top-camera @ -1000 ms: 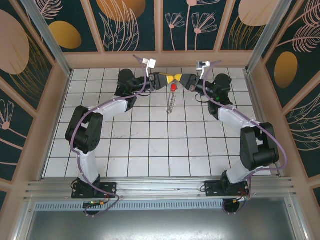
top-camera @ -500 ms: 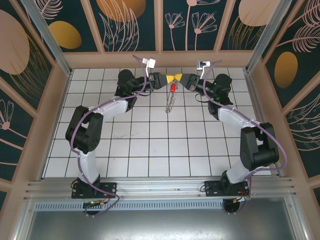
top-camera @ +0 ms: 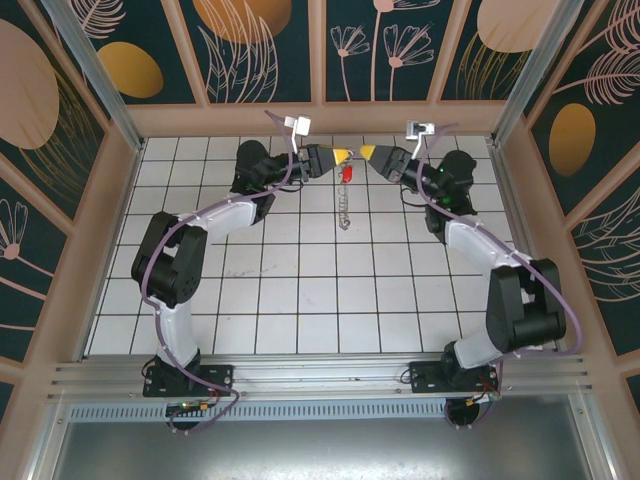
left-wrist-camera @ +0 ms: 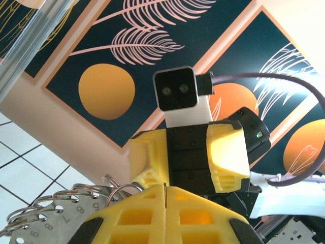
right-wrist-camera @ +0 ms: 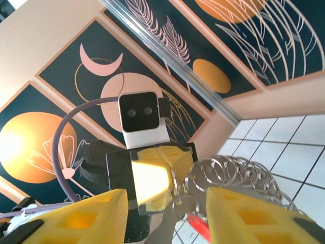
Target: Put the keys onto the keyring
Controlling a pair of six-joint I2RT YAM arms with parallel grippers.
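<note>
**Keyring clamped in the left gripper, right gripper open beside it**

The white tiled table (top-camera: 300, 290) lay across the middle of the top view, and both arms reached toward its far edge, near the upper centre of the frame. There the left gripper (top-camera: 341, 155) and the right gripper (top-camera: 367, 151) pointed at each other in the air, near but not touching.

In the left wrist view the left fingers (left-wrist-camera: 203, 213) were pressed together with only a thin seam between them. They were clamped on the keyring (left-wrist-camera: 56, 211), whose stacked rings and numbered tags came out at the lower left.

In the right wrist view the right fingers (right-wrist-camera: 244, 213) stood well apart and gripped nothing, and the rings showed between and beyond them. The key (right-wrist-camera: 199, 227), with its red head, hung just under the rings at the lower centre. Whether it was already threaded, I cannot tell.

I judge the step in hand to be the threading itself. The next move probably calls for the right gripper to close very exactly on the small key head, while the left one holds the ring steady.
</note>
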